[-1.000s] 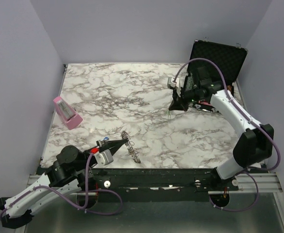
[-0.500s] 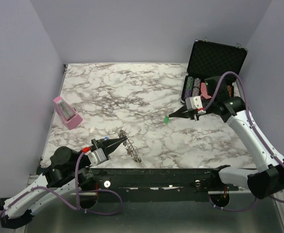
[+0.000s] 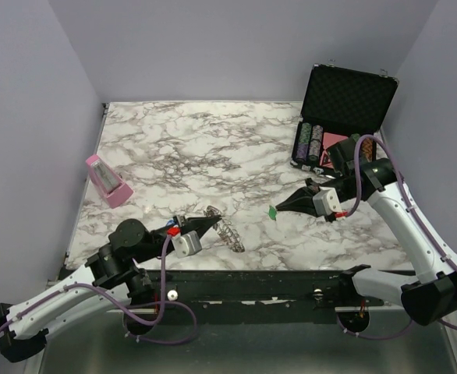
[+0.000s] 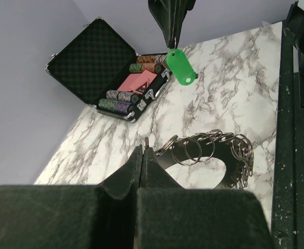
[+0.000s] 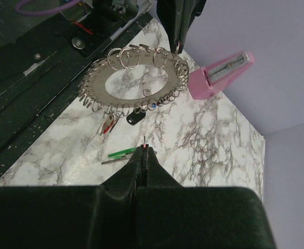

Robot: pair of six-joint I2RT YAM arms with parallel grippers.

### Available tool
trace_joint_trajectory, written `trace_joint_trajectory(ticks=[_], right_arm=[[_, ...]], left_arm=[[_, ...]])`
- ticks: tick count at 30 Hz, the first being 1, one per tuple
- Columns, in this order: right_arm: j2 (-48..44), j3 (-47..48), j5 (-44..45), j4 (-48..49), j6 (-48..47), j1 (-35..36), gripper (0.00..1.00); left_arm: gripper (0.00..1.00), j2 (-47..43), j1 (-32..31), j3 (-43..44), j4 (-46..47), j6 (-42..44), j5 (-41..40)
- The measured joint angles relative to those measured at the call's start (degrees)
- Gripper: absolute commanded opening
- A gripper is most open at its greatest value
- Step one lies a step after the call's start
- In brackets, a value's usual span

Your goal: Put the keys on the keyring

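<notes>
**A:** Status?

**B:** Left gripper (image 3: 211,223) is pinched shut on the keyring (image 5: 96,85) rim. Right gripper (image 4: 171,41) is closed on the green key (image 4: 181,66), which hangs between keyring and case (image 3: 345,97). The case is well apart from the keyring.

**A:** Other keys?

**B:** Red key (image 5: 108,123) and black key (image 5: 135,118) are on the table, well below the keyring. They're not attached.

**A:** Handling?

**B:** My guess: the key is light with a slick plastic head, so it'll swivel in the tips. Pinch it high on the head. The keyring is thin, stiff metal with loose loops, so hold the flat rim, not a loop.
</notes>
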Motion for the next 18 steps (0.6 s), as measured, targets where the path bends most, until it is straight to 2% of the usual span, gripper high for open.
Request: trace_joint_trajectory(ticks=[18], right_arm=[[-0.6,-3.9,0.0,-4.1,-3.8,0.7,0.0]], left_arm=[[0.0,5.6,0.0,0.0,4.8,1.4,1.4]])
